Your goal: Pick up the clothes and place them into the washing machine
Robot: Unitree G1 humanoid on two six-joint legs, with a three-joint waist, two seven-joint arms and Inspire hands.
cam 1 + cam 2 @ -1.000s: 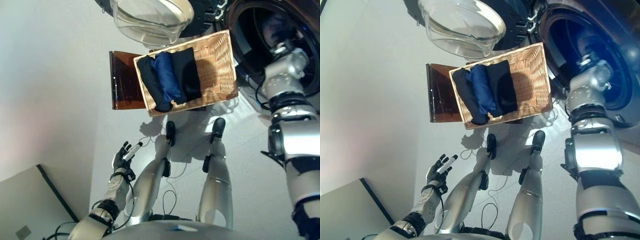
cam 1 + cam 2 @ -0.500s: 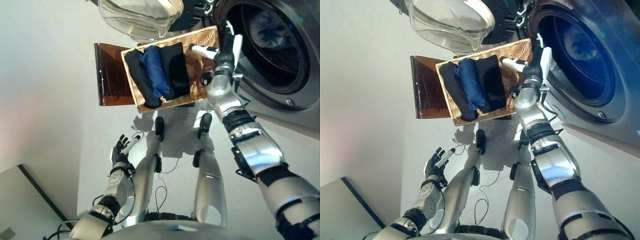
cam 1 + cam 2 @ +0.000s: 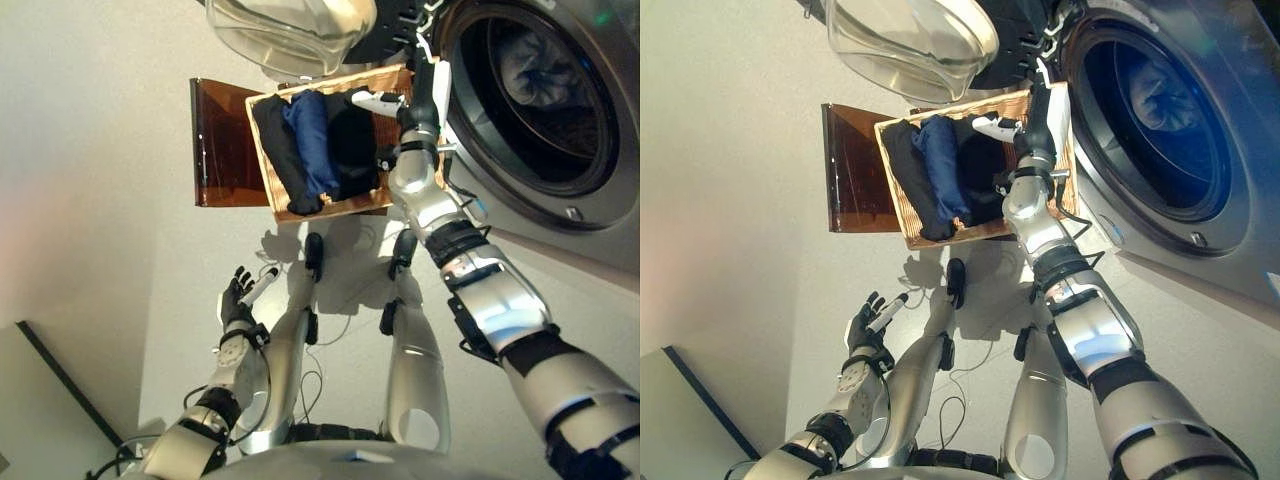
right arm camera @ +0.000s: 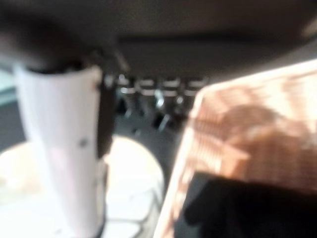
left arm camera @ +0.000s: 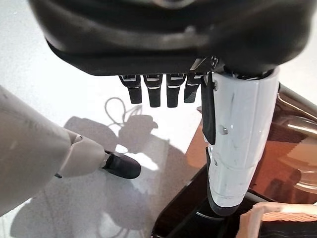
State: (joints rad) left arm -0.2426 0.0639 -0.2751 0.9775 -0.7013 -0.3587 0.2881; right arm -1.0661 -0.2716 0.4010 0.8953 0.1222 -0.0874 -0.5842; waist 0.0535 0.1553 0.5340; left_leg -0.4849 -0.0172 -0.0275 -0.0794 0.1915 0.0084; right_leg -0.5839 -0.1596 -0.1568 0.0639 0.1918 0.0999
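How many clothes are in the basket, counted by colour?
Black clothes: 2, the second
Blue clothes: 1
Total: 3, all lying in the wicker basket

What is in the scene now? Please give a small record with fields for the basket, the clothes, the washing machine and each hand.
basket: wicker basket on a brown stand, beside the washing machine
clothes: three folded items side by side in the basket: black garment, blue garment, second black garment
washing machine: drum open, glass door swung aside, cloth bundle already inside
right hand: right hand open, over the basket's machine-side end, holding nothing
left hand: left hand open, beside the left leg, idle
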